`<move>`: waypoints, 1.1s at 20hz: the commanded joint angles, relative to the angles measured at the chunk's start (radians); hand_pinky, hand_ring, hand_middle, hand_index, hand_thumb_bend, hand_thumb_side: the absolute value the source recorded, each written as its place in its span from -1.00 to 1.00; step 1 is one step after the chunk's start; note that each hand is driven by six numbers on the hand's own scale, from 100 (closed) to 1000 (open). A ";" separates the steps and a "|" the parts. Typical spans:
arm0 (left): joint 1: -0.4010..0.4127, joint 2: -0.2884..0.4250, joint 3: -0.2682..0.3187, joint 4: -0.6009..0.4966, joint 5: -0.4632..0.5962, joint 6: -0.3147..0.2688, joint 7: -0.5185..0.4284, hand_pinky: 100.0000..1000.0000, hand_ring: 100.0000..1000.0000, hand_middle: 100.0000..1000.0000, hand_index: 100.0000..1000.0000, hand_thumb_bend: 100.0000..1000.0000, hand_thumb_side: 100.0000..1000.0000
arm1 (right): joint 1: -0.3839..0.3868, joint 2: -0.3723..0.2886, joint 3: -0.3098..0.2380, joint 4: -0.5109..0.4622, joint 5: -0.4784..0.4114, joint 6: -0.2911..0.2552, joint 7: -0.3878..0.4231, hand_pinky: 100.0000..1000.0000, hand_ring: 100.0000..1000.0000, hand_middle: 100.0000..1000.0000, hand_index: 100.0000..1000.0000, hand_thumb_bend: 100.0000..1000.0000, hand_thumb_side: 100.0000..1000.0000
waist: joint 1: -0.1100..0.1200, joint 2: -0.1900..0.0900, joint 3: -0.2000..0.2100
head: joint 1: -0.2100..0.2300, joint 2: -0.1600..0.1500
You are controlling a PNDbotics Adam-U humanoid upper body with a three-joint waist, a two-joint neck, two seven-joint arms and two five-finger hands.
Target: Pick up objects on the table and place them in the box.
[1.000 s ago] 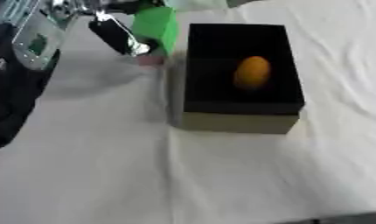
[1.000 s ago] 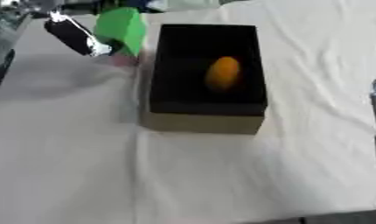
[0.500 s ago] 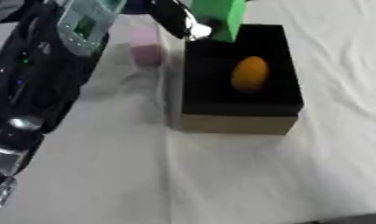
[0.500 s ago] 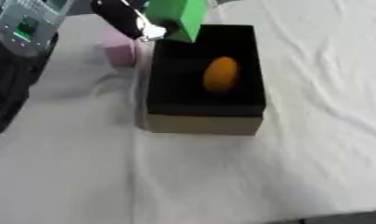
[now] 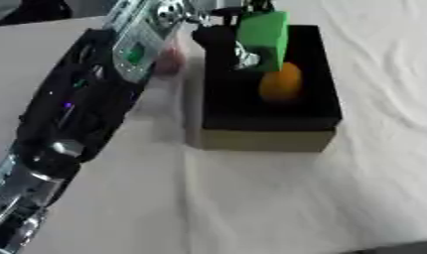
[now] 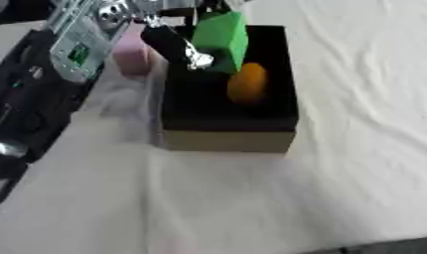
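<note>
- An orange object (image 5: 280, 82) already lies inside the black box (image 5: 269, 116).
- The left robot hand (image 5: 224, 40) pinches a green block (image 5: 263, 38), hanging over the box's far half, just above the orange object; not yet released.
- A pink object (image 6: 130, 55) stands on the surface (image 5: 278, 198), just left of the box, unpicked.
- No readable writing or brand shows.

A bright green block (image 6: 220, 35) hangs in the black-and-silver left hand (image 6: 178, 43) over a black box (image 6: 226, 106) with tan outer walls, an orange object (image 6: 248, 83) inside, a pink thing (image 6: 130, 56) left, white cloth (image 6: 338, 178) beneath.
</note>
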 commanded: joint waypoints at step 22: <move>-0.003 -0.020 0.029 0.090 -0.162 -0.081 0.041 0.44 0.48 0.52 0.82 -0.46 0.77 | -0.016 -0.003 -0.004 -0.026 -0.015 -0.003 -0.005 0.67 0.12 0.03 0.50 -1.00 1.00 | 0.007 -0.016 -0.016 | -0.006 -0.004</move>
